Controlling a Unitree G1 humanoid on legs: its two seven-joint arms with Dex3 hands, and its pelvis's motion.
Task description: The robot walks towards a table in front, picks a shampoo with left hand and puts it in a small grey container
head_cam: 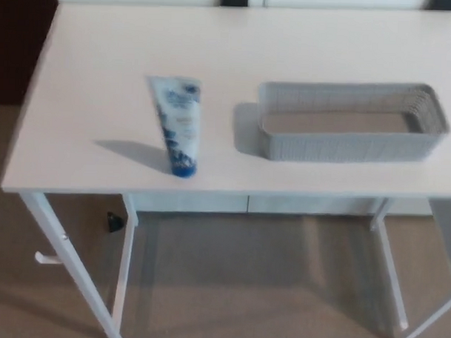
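Nearest us is the beige floor (243, 288) and the white front legs of the table (95, 75); we stand short of its front edge. Neither of our hands shows, so we cannot tell whether they are open or closed.

The shampoo (178, 123), a white and blue tube, stands on its cap close to the front edge, left of the table's middle. Its long axis is roughly upright, with the wide crimped end on top. The tube lies ahead of us and on our left side, so we judge the left hand the nearer one, as the task asks.

The small grey container (345, 143) sits to the right of the tube, near but apart, with a strip of bare top between them. Its long side runs along the front edge, and it looks empty.

Bare top lies open to the left of the tube and behind it, giving room to reach in from the left. The front edge is close, though, so a knock toward us could tip the tube off. A small dark object (115, 222) lies on the floor under the table.
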